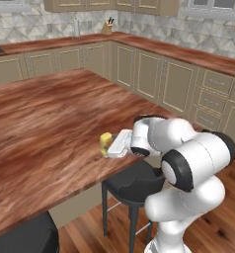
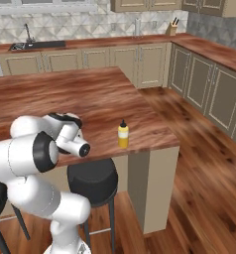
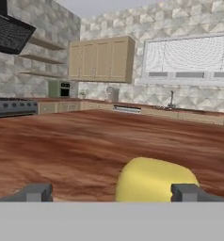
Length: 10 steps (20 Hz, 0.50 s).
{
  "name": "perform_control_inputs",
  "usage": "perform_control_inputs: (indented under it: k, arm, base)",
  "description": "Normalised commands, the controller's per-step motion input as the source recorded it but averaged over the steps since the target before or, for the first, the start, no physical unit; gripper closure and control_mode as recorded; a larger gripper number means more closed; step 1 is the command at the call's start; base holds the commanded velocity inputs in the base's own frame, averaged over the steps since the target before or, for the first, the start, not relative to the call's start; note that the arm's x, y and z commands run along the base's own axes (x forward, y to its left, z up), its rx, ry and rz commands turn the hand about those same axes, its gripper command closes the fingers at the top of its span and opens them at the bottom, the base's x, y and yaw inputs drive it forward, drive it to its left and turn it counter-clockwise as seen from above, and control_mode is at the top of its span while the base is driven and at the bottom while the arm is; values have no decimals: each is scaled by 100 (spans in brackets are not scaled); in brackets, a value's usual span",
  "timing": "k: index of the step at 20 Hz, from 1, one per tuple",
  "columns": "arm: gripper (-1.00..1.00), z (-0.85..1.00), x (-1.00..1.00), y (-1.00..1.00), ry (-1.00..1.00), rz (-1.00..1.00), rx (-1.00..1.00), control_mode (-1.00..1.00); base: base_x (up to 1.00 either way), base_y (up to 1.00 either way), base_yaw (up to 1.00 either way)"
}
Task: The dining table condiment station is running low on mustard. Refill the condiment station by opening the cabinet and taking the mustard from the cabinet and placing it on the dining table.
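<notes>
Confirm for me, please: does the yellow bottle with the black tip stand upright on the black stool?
Not quite. The yellow bottle stands upright on the table, near its corner, not on the stool. The right base view shows it.

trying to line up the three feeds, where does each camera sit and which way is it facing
Left base view: behind the arm to its left, looking forward and down over the dining table; the white arm rises at lower right, its end effector by a yellow bottle.
Right base view: behind the arm to its right, facing the same table; the arm rises at lower left.
Hand view: on the hand, looking low across the tabletop; both finger tips show, open.
Both base views share the table, a black stool and the arm.
</notes>
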Motion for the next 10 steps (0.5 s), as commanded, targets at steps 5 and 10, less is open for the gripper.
perform_control_inputs:
  k: [5,10]
  arm:
    - [-100,49,-41,-8,0,-4,0,-100]
    - [-100,58,-55,-14,0,-6,0,-100]
  base:
    - [0,0,0]
    - [0,0,0]
